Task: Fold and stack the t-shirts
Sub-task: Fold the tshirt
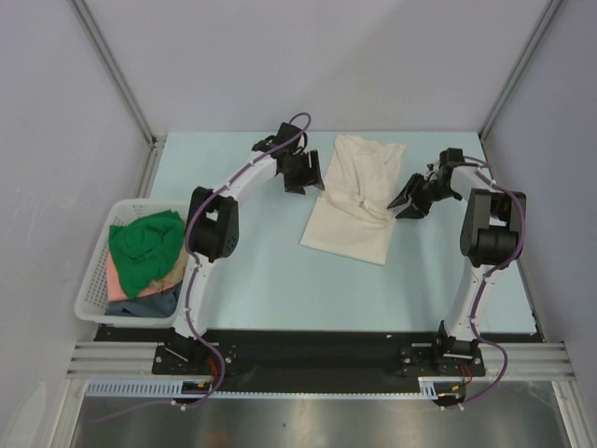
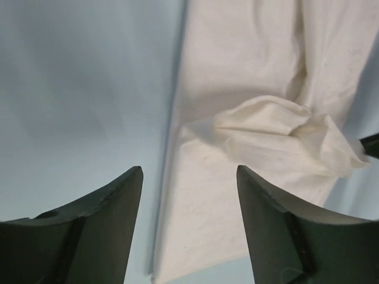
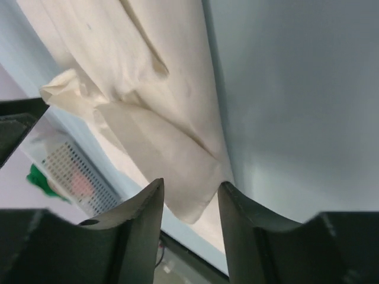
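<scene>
A large cream t-shirt lies partly folded on the pale blue table, long and narrow, with a bunched fold near its middle. My left gripper hovers at the shirt's left edge. In the left wrist view it stands open, with nothing between its fingers and the cloth below. My right gripper is at the shirt's right edge. Seen from its own wrist, it is open above a corner of the cream cloth and is not gripping it. Green, pink and dark blue t-shirts lie in the basket.
A white lattice basket stands at the table's left edge and also shows in the right wrist view. Grey walls with metal posts close in the table on three sides. The arm bases sit on a black rail at the near edge.
</scene>
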You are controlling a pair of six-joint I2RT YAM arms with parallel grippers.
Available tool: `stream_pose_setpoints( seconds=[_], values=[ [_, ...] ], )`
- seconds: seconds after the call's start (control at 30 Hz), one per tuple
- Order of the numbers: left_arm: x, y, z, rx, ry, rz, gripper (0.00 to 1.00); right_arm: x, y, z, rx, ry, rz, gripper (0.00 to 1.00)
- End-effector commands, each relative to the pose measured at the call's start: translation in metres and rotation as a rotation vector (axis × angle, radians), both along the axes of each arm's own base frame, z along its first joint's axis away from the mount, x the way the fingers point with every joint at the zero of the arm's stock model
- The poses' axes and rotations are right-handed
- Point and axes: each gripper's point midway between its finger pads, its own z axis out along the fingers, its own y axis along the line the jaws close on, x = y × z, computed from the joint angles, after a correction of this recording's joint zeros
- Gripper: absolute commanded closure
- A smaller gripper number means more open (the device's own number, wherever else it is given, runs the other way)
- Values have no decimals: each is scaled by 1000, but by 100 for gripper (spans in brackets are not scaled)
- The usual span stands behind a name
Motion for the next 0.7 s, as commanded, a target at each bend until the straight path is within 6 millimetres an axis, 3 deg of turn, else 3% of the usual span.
stream_pose_setpoints(
  seconds=[0.0,0.07,0.1,0.13,0.17,0.23,0.27,0.3,0.33,0.4,0.53,0.67],
  values=[
    [10,47,51,188,-171,9,29,23,-35,25,-151,-77,-4,50],
    [6,49,67,182,-221,-12,29,22,-41,40,-213,-109,-2,46],
    [-7,50,70,168,-213,-27,29,17,-42,40,-252,-111,10,44],
    [-18,41,75,121,-211,-64,35,14,-37,54,-265,-148,22,43],
    [-29,35,65,97,-199,-90,39,9,-22,56,-264,-160,57,42],
    [-49,19,72,45,-210,-139,44,-4,-9,54,-257,-172,75,42],
    [-56,9,72,7,-208,-171,46,-9,2,62,-249,-201,81,43],
    [-66,6,61,7,-183,-187,48,-9,12,63,-205,-226,75,43],
    [-73,-2,58,3,-178,-207,51,-19,18,52,-165,-179,45,48],
    [-79,-14,49,-27,-161,-232,53,-19,36,55,-154,-231,47,54],
    [-84,-29,39,-80,-110,-258,58,-28,57,43,-112,-208,58,80],
    [-80,-32,37,-81,-114,-273,59,-35,69,32,-124,-198,84,81]
  ],
)
